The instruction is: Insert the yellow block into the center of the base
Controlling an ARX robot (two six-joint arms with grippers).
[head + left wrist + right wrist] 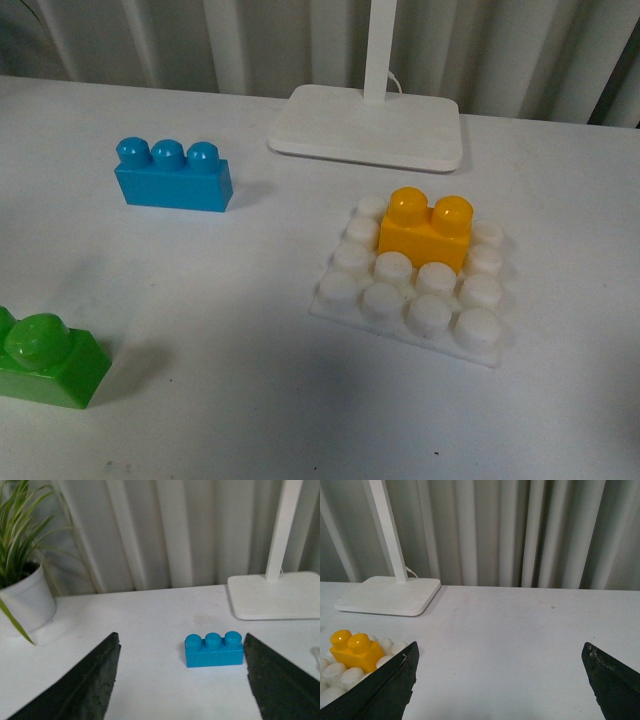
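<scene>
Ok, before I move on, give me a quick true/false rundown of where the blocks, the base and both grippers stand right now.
1. The yellow block sits on the base. True.
2. The yellow block covers the base's front row of studs. False: it sits toward the back, with two rows of bare studs in front of it.
3. The right gripper is shut on the yellow block. False: its jaws are spread wide and empty, with the block off to one side.
4. The left gripper is open and holds nothing. True.
5. The blue block is stacked on the green block. False: both stand apart on the table.
6. The lamp stand lies behind the base. True.
</scene>
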